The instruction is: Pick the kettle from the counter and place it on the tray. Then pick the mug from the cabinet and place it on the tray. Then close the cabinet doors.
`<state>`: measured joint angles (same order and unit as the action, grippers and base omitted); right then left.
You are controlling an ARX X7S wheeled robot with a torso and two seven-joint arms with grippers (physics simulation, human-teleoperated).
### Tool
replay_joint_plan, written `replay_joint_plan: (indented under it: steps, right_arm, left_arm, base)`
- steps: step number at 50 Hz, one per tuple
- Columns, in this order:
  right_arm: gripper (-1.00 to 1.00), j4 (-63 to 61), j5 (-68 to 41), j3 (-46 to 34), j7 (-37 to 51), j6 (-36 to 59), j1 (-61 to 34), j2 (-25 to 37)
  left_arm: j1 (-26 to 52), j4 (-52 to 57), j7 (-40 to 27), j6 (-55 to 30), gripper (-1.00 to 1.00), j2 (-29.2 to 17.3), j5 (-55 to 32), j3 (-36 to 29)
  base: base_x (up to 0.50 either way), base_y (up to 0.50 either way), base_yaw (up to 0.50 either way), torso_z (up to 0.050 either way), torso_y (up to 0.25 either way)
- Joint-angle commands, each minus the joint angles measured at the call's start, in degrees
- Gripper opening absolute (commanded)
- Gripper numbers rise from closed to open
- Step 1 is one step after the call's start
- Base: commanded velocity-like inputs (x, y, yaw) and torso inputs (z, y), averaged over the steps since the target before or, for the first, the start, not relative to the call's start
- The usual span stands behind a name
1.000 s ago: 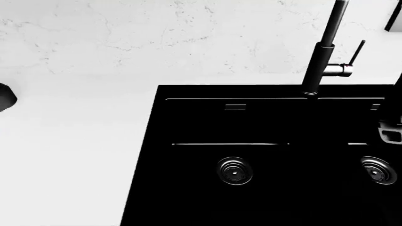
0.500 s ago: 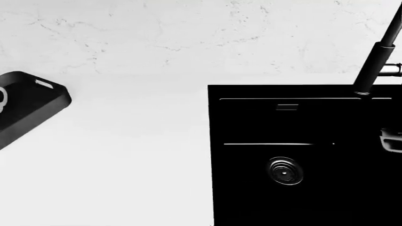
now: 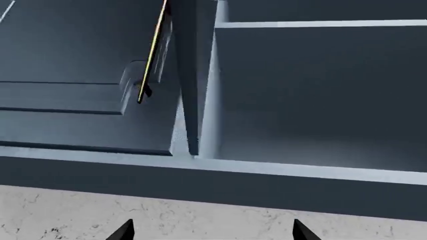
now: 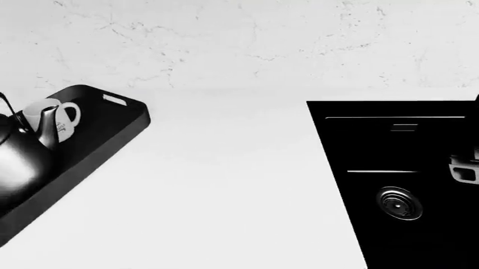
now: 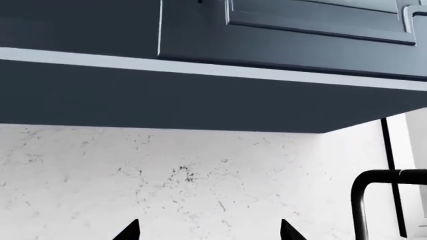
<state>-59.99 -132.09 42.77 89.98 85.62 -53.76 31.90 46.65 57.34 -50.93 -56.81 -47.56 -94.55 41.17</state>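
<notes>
Sitting on tray (image 4: 120, 120): kettle (image 4: 22, 162) w/ mug (image 4: 56, 120) beside; cabinet door (image 3: 190, 75) open.

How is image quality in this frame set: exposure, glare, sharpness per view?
Head view: counter is near blown-out white with little shading, the sink is crushed black, and the kettle carries soft glossy highlights. Left wrist view: evenly lit blue cabinet, sharp edges, no glare. Right wrist view: crisp marble wall, with a dark cabinet underside above.

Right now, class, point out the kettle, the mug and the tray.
kettle (image 4: 19, 162), head view, on its round body.
mug (image 4: 61, 124), head view, on its white side.
tray (image 4: 112, 134), head view, on its bare floor.
</notes>
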Motion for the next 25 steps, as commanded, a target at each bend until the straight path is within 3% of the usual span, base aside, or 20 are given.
replay_joint_plan:
  steps: [1, 14, 19, 22, 25]
  right_arm:
    - [1.00, 0.00, 0.46, 0.03, 0.00, 0.68, 0.31, -1.01]
    - [1.00, 0.00, 0.74, -0.41, 0.00, -0.07, 1.45, -0.95]
    - [1.00, 0.02, 0.72, -0.58, -0.03, -1.64, 2.41, -0.53]
    - [1.00, 0.02, 0.34, 0.41, -0.05, -1.34, 2.86, -1.16]
    - [1.00, 0.01, -0.14, 1.69, -0.02, 0.60, 3.44, -3.42]
  left_arm:
    - [0.06, -0.42, -0.17, -0.41, 1.00, 0.21, 1.09, -0.95]
    - [0.15, -4.00, -5.25, -0.70, 1.00, -1.74, 0.31, -2.66]
    - [2.71, -8.09, -11.37, -1.01, 1.00, -5.14, 1.46, -4.62]
    - [5.89, -9.14, -11.31, -2.08, 1.00, -8.06, 7.99, -7.39]
    - [11.80, -10.67, -10.73, -1.61, 1.00, -9.75, 16.61, -14.54]
  base:
    - [0.00, 0.50, 0.00, 0.000, 0.000]
    - [0.00, 0.50, 0.00, 0.000, 0.000]
    - [0.00, 0.00, 0.00, 0.000, 0.000]
    - [0.00, 0.00, 0.00, 0.000, 0.000]
    - [0.00, 0.00, 0.00, 0.000, 0.000]
